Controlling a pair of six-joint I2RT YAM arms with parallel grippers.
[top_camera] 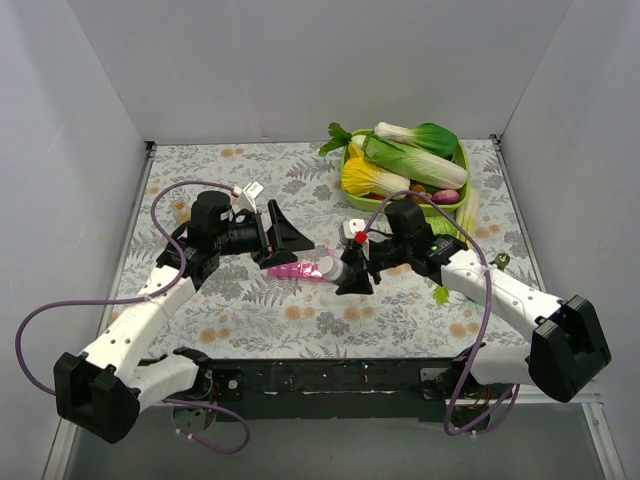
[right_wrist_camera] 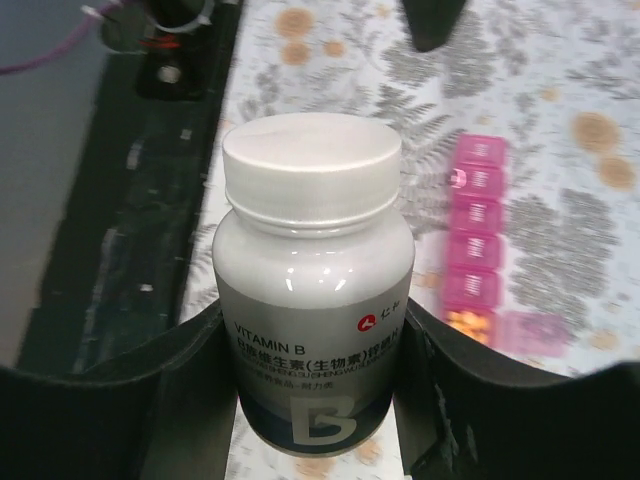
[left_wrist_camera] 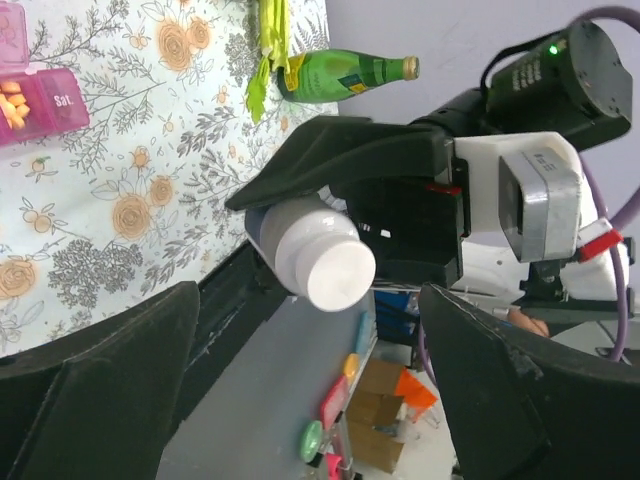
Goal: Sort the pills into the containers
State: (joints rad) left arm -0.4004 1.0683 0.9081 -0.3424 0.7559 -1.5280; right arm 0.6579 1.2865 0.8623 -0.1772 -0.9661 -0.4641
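counter (top_camera: pixel 250 310): floral-print cover, carries everything; arm bases sit at its near edge, nearer than the containers.
right hand (top_camera: pixel 352 268): at the right end of the containers, closed on the vitamin bottle, one dark finger (right_wrist_camera: pixel 150 400) on each side of its body.
vitamin bottle (right_wrist_camera: pixel 315 290): white, white cap on, label reads "VITAMIN B". Held tilted with the cap end toward the containers, just beside their right end. Cannot tell whether it touches them.
green bottle (left_wrist_camera: pixel 345 72): small, lying on its side on the counter, well to the right of the containers, past the right arm.
containers (top_camera: pixel 293 270): pink translucent strip, flat on the counter near its middle, running left to right between the two hands. One compartment near an end has its lid flipped open. The lid beside it reads "Sat."; the other lids in view look shut.
orange pills (right_wrist_camera: pixel 465 320): a few, inside the open compartment of the containers.
left hand (top_camera: pixel 290 235): just behind the containers, jaws spread wide, nothing between them, clear of the strip.
tray (top_camera: pixel 464 165): green, well behind and to the right of the containers, at the far right corner.
vegetables (top_camera: pixel 400 150): piled in the tray, far behind the containers; leafy green-and-white ones and a yellow one.
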